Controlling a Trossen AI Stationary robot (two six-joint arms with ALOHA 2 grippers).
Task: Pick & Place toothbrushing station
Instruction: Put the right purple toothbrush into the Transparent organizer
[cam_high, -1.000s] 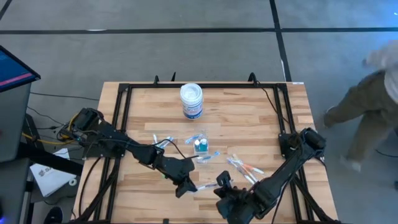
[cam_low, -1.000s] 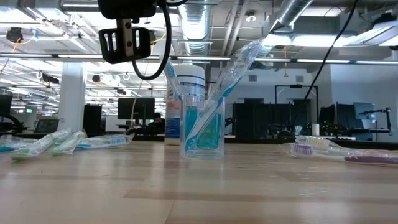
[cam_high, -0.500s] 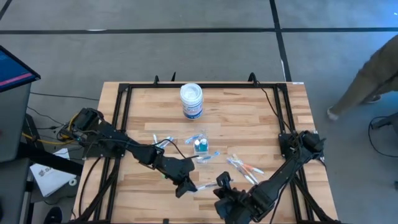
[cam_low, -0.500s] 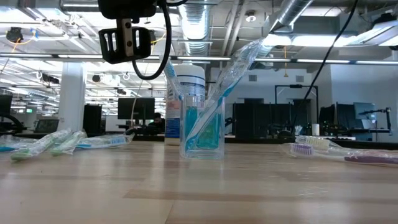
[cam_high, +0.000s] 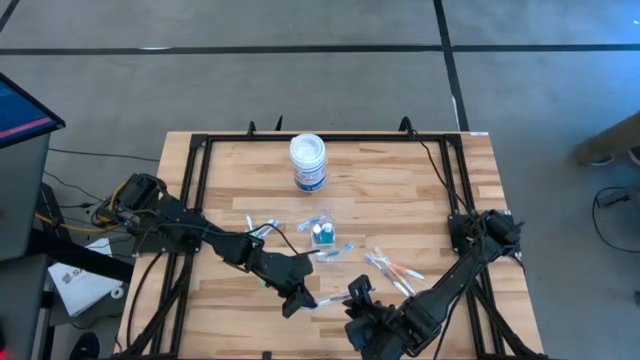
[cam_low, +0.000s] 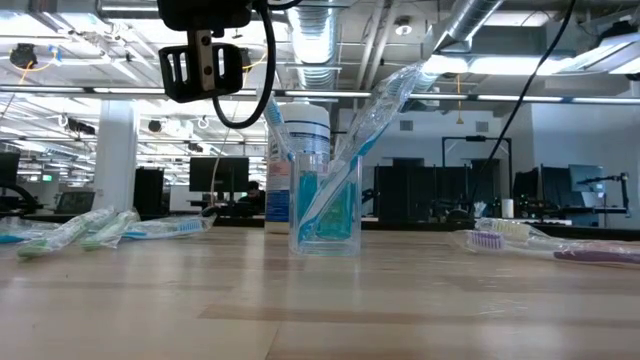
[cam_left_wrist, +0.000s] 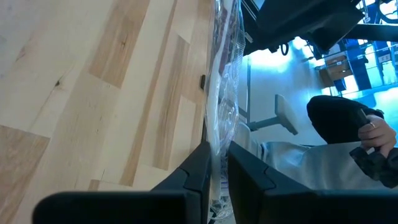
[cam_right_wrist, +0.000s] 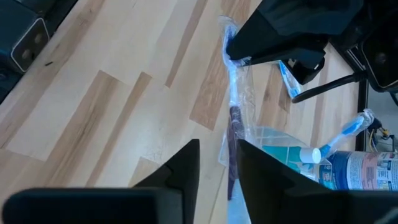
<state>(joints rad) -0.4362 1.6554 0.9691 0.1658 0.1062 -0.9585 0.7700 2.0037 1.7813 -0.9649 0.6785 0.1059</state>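
Left gripper (cam_high: 296, 298) at 6 o'clock of the cup (cam_high: 322, 234), clamped on one end of a wrapped toothbrush (cam_high: 330, 298). Right gripper (cam_high: 358, 297) just at 3 o'clock of it, opening at the other end. Cup near table (cam_high: 400, 190) centre, brushes and two small bottles inside. More toothbrushes (cam_high: 392, 268) lying at 4 o'clock of the cup, others (cam_high: 262, 230) at 9 o'clock. Jar (cam_high: 308, 162) at 12 o'clock.

Left pincer (cam_high: 298, 300) clamped, right pincer (cam_high: 357, 292) opening, tips near together.
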